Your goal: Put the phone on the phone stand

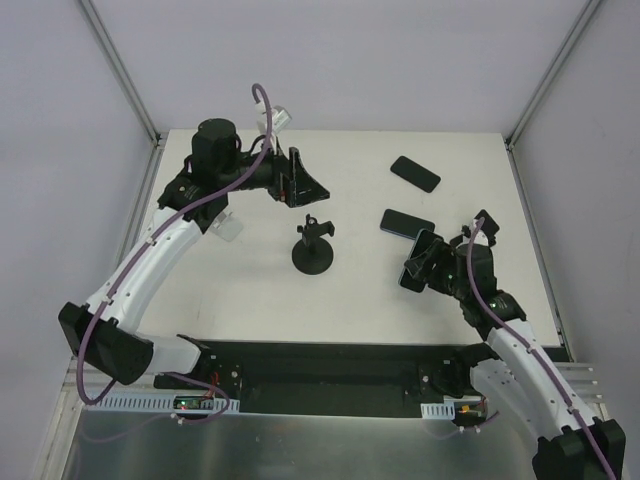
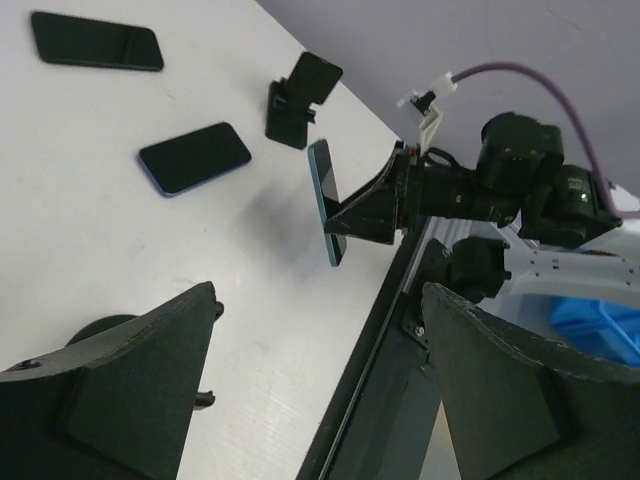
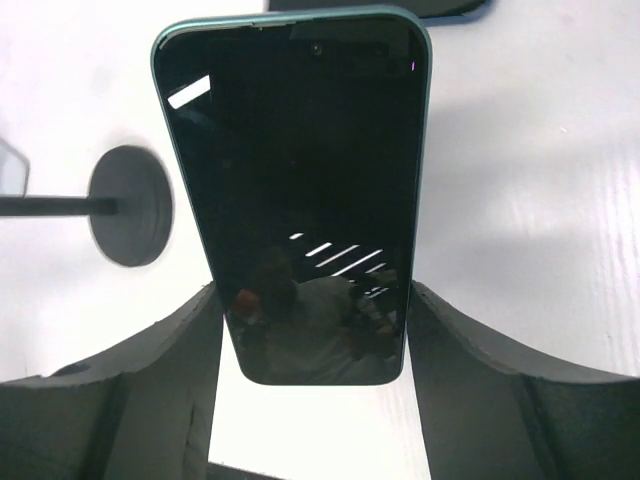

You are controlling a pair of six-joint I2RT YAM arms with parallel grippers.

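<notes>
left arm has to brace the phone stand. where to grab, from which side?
Best bet: take the phone stand by its thin upright post, above the disc base, coming in level from the left side, where the open left end effector sits. The flat base gives nothing to pinch.

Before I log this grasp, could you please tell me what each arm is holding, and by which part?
The right gripper holds a teal-edged phone by its long edges near one end. The left gripper holds nothing.
</notes>
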